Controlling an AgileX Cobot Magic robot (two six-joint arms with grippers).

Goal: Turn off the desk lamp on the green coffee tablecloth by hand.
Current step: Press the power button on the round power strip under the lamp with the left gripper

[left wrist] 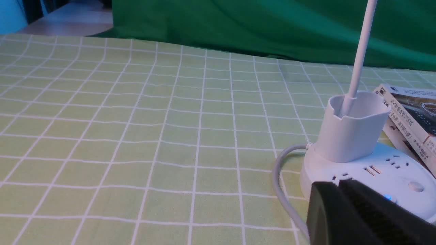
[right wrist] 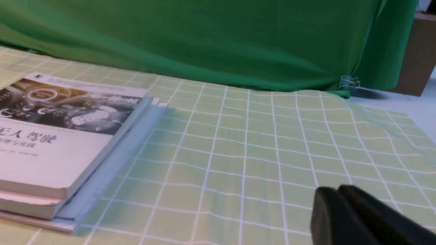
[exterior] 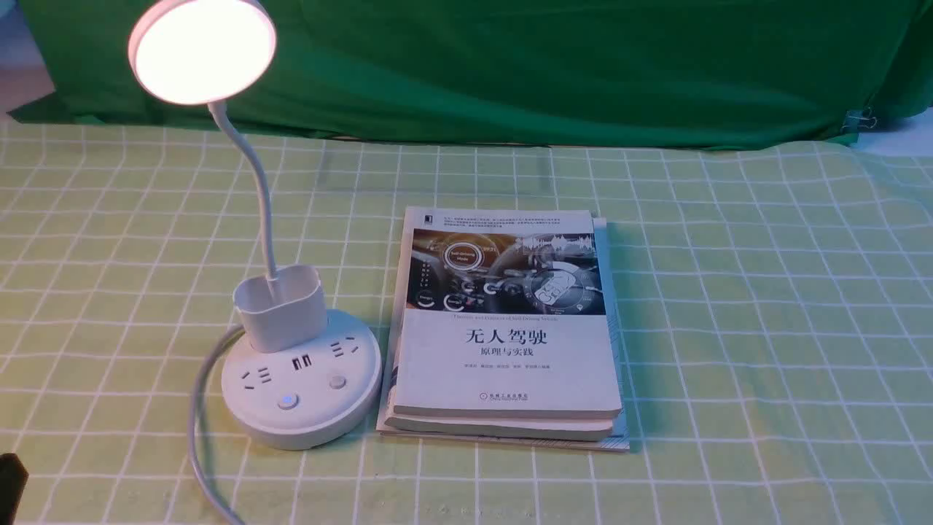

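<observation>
The desk lamp (exterior: 280, 313) stands on the left half of the green coffee tablecloth (exterior: 729, 292), its round head (exterior: 202, 49) glowing. Its cup-like holder (exterior: 279, 305) sits on the back of the round base, and all I can see inside is the thin neck running down into it. The base shows sockets, 2 USB slots and 2 buttons; the nearer one (exterior: 288, 401) is lit blue.

Just right of the base lies a stack of books (exterior: 506, 328). The top cover reads 无人驾驶 and, below that, 原理与实践; the smaller print is too fine to read.

The white cord (exterior: 200, 437) loops from the base's left side toward the near edge. The cloth's far edge meets a dark green backdrop (exterior: 510, 73), with a clip (exterior: 864, 118) at the right. Open cloth stretches right of the books and left of the lamp.

The left hand (left wrist: 337, 185) sits low by the base, fingers pressed together. The right hand (right wrist: 337, 190), also pressed together, hovers over bare cloth.
</observation>
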